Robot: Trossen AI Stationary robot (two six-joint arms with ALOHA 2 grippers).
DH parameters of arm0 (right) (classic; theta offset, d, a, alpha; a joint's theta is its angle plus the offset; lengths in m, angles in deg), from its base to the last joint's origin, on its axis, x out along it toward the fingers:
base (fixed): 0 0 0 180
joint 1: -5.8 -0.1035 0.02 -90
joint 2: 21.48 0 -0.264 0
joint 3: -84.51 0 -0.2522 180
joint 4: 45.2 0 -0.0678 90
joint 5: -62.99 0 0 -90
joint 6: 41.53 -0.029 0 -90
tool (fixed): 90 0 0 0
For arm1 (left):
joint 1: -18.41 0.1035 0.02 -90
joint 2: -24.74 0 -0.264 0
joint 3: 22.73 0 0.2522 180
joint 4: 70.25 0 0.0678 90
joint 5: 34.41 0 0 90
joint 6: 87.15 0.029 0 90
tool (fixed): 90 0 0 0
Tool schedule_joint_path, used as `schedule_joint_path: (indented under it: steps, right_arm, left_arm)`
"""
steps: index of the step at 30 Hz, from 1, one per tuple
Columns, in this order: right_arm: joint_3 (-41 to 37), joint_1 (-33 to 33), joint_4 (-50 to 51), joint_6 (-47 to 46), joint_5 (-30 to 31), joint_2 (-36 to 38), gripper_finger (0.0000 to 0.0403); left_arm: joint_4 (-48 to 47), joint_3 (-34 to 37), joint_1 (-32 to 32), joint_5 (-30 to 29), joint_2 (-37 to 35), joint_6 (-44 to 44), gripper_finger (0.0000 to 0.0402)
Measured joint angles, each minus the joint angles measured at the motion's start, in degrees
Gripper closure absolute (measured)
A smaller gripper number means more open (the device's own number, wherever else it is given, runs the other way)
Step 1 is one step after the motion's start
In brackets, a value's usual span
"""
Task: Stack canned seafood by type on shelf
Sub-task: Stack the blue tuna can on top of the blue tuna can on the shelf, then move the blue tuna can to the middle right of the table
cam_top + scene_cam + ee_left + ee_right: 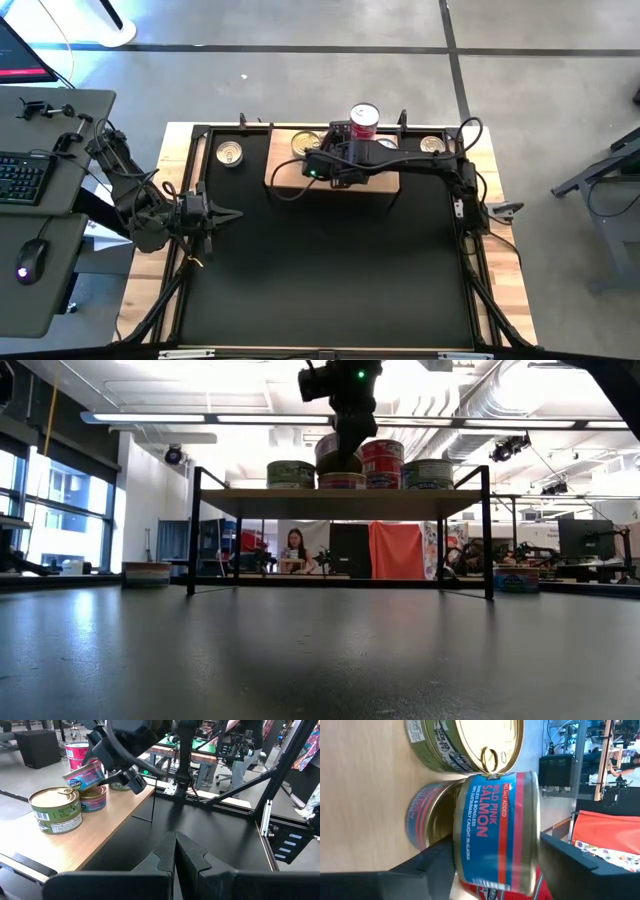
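Wooden shelf (290, 172) at the table's far edge is largely covered in the high view by the right gripper (335, 160), beside a red stack of tins (364, 120); the left gripper (225, 214) waits over the black mat (330, 270). Level across the table, that arm hides part of the tins on the shelf. From the left wrist, its own fingers are pressed together, and a tilted blue tin (84, 774) shows in the other gripper. Up close, the right gripper's fingers flank this salmon tin (495, 830); actual contact cannot be made out.
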Motion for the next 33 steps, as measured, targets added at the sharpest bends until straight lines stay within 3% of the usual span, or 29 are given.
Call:
schedule_joint_path:
  steps: [5, 23, 27, 33]
  right_arm:
    - [0.0, -0.7, 0.45, 0.63, -0.12, 0.21, 0.0137]
    - [0.0, -3.75, 3.18, 3.07, 0.01, 1.34, 0.0135]
    - [0.44, -5.17, 3.14, -2.59, -2.51, 4.5, 0.0135]
    - [0.47, -6.0, 4.4, -18.52, -9.21, 10.33, 0.0135]
  left_arm:
    - [0.0, 0.0, 0.0, 0.0, 0.0, 0.02, 0.0402]
    - [0.0, 0.0, 0.0, 0.0, 0.0, 0.11, 0.0401]
    - [0.0, 0.0, 0.0, 0.02, 0.0, 0.13, 0.0402]
    - [0.14, 0.0, 0.06, -0.1, 0.0, 0.03, 0.0401]
